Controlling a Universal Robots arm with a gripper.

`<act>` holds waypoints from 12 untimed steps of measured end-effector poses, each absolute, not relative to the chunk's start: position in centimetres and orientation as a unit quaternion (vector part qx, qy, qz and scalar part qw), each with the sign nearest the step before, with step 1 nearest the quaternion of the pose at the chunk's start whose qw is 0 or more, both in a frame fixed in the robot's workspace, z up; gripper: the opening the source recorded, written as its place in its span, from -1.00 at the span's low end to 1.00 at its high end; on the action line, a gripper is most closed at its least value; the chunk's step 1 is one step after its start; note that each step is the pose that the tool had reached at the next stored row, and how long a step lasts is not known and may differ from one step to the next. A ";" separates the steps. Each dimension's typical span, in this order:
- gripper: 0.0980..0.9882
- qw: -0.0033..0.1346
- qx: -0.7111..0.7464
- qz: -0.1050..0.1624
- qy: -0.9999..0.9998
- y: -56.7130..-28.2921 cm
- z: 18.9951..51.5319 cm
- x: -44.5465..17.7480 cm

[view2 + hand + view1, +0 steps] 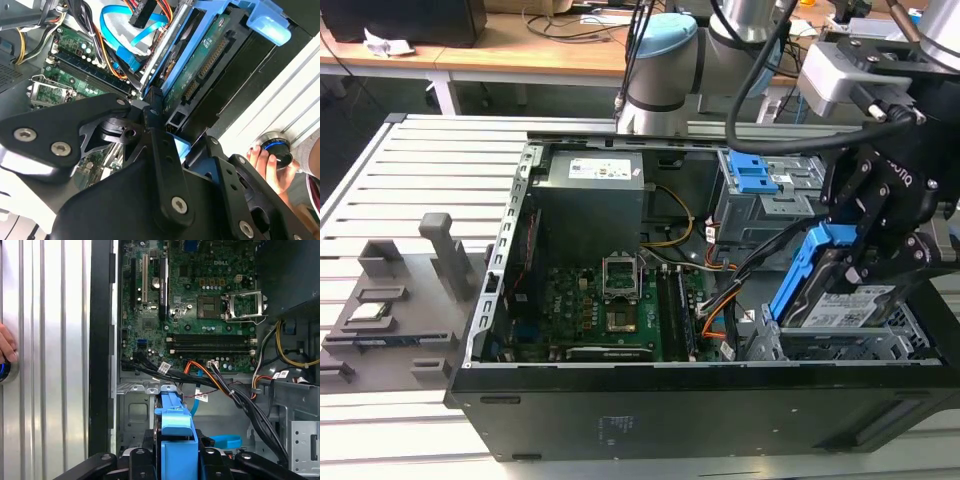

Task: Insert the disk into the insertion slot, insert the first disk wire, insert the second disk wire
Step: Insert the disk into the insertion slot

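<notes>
The disk (848, 304), a silver drive with a white label in a bright blue carrier (798, 272), hangs tilted over the insertion slot (825, 347), a silver perforated cage at the case's front on the exterior view's right. Its lower end sits at the cage's top. My gripper (865, 265) is shut on the disk from above. In the first wrist view the blue carrier (176, 432) shows between the black fingers (137, 460). The first disk wire (200, 371), a red-orange bundle, lies loose beside the cage. The second disk wire (120, 37), flat and light blue, loops next to it.
The open black case (700, 410) holds a green motherboard (610, 300), a grey power supply (590, 190) and a taller grey cage with blue tabs (760, 185). Grey fixtures (400, 290) lie on the exterior view's left. A person's hand (265, 165) rests on a round knob outside the case.
</notes>
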State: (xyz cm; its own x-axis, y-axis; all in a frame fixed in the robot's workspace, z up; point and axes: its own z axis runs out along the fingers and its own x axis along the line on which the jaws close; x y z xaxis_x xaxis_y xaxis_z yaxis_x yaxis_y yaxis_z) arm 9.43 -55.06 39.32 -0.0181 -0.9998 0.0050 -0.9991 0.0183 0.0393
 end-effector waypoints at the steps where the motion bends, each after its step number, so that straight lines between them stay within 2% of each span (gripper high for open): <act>1: -0.40 0.016 0.701 -0.012 -0.713 -55.1 39.2 9.4; 12: -0.40 0.016 0.701 -0.012 -0.713 -55.1 38.0 9.4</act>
State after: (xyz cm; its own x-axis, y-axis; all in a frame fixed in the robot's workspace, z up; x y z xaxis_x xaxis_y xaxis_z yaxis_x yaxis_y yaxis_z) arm 9.42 -55.06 38.03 -0.0181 -0.9998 0.0051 -0.9991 0.0183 0.0393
